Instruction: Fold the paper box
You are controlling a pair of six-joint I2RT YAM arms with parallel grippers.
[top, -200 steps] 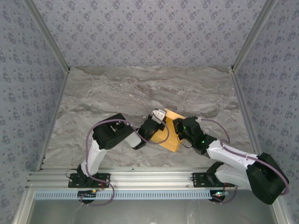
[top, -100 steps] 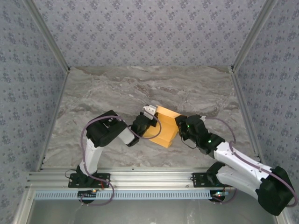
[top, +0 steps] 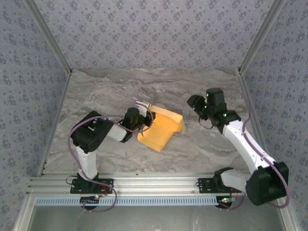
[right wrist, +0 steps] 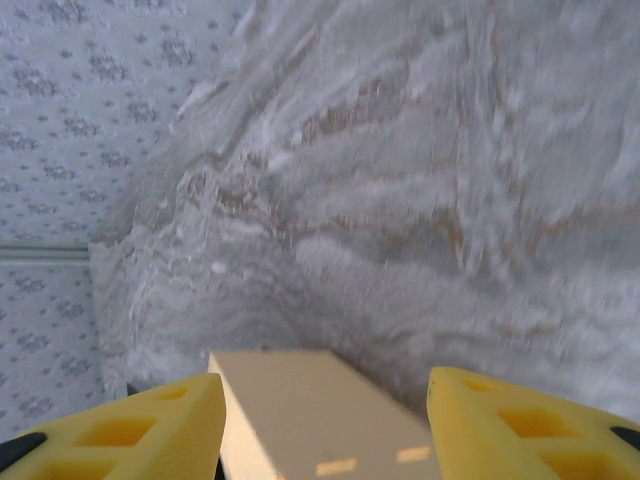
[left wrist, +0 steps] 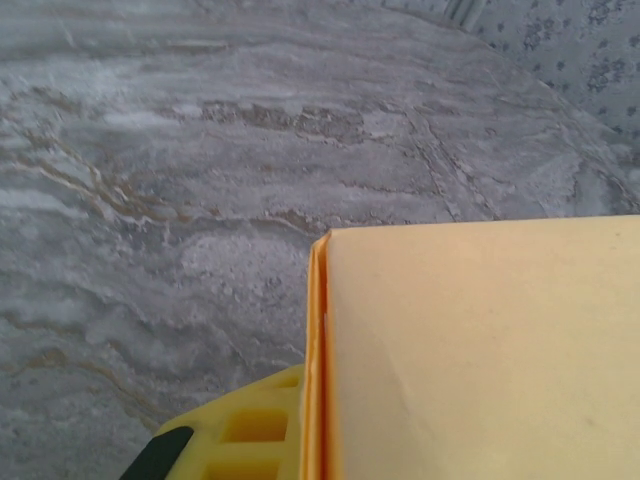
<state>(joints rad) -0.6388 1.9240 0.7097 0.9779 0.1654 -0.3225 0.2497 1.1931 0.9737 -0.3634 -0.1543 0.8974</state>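
My left end effector (top: 143,109) pinches the yellow-orange card box (top: 161,131) by its left edge; my right end effector (top: 194,103), open, lies to its right.

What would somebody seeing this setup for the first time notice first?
The bright yellow-orange paper box stands out most, near the middle of the grey marble table, with the left gripper shut on its left edge. Off to the right, the right gripper hangs apart from the box, its jaws partly open.
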